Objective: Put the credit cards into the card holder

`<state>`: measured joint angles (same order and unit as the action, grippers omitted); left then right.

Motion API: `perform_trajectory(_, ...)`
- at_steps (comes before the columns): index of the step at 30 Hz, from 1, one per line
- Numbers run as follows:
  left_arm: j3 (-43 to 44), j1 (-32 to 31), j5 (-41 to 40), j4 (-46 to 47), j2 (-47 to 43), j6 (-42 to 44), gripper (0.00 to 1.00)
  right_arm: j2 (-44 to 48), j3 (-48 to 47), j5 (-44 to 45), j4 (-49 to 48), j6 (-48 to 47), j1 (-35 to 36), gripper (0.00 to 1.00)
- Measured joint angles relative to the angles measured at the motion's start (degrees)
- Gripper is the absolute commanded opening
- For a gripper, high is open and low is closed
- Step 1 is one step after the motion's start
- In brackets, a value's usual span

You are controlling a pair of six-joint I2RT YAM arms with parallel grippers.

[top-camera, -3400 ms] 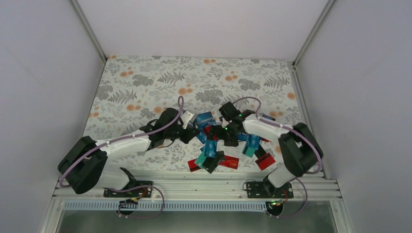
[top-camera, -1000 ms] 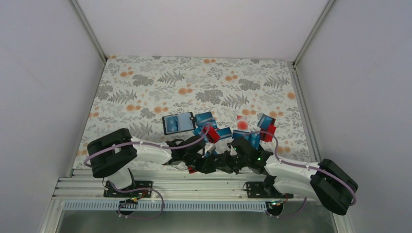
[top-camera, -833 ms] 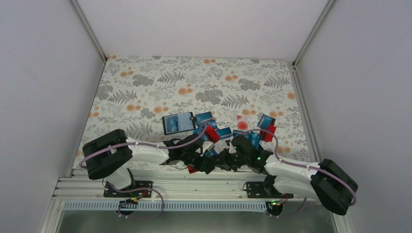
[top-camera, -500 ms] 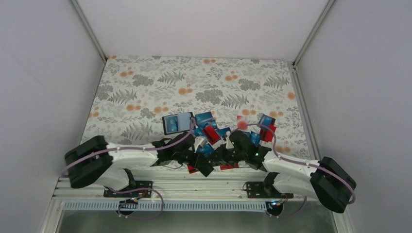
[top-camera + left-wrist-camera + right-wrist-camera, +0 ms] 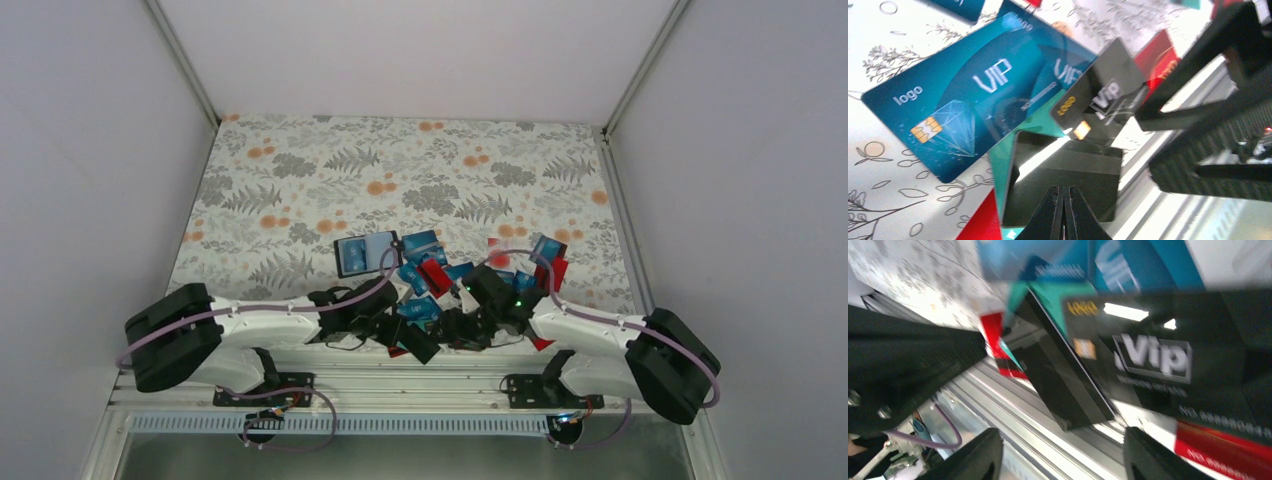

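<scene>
The card holder [image 5: 365, 253] lies open, grey-blue inside up, behind the left of the pile of credit cards [image 5: 440, 280]. The cards are blue, teal, red and black. My left gripper [image 5: 402, 330] is at the pile's near edge. In the left wrist view it [image 5: 1064, 210] is shut, tips over a tilted black card [image 5: 1068, 175] that rests on a teal card [image 5: 1003, 170] and overhangs the rail. My right gripper [image 5: 455, 325] faces it from the right; it [image 5: 1060, 460] is open and empty, with the same black card [image 5: 1068, 385] ahead and a black Vip card [image 5: 1158, 360] beside it.
The aluminium rail [image 5: 400, 375] runs just below the pile's near edge. Red cards [image 5: 548, 270] lie at the pile's right end. The two grippers are close together; the right one fills the right side of the left wrist view [image 5: 1218, 115]. White walls enclose the floral mat [image 5: 300, 170].
Both grippers have come back from the pile's middle to its near edge. The card holder, hidden 3.4 s ago, now lies open behind the pile. The left arm has stretched out lower.
</scene>
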<state>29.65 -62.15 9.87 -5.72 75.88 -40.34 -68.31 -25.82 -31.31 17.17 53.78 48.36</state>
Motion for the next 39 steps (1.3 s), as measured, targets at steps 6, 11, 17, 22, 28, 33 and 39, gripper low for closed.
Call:
perform_trajectory(6,0.0,0.0,-0.4,-0.1,3.7,0.9,0.02,2.2,4.4,-4.4,-0.2,3.4,0.5,0.70)
perform_trajectory(11,0.0,0.0,-0.4,0.2,4.9,0.9,0.02,0.4,6.4,-6.0,-5.0,7.5,1.4,0.69)
perform_trajectory(17,0.0,0.0,0.1,1.4,5.5,0.9,0.02,-6.8,6.8,-8.0,-12.3,12.0,3.7,0.66)
perform_trajectory(22,0.0,0.0,2.0,5.1,7.3,0.9,0.02,-9.6,6.7,-9.1,-17.0,14.8,4.4,0.58)
perform_trajectory(28,-1.1,-0.1,4.1,8.9,8.1,0.7,0.02,-10.7,6.7,-8.8,-19.8,16.9,4.5,0.48)
perform_trajectory(33,-1.8,-0.3,5.4,10.4,8.1,0.6,0.02,-8.9,6.3,-6.0,-17.7,17.4,4.4,0.31)
perform_trajectory(39,-1.8,-0.3,5.5,11.0,7.1,0.2,0.02,-5.3,6.0,-2.5,-15.0,16.4,3.4,0.09)
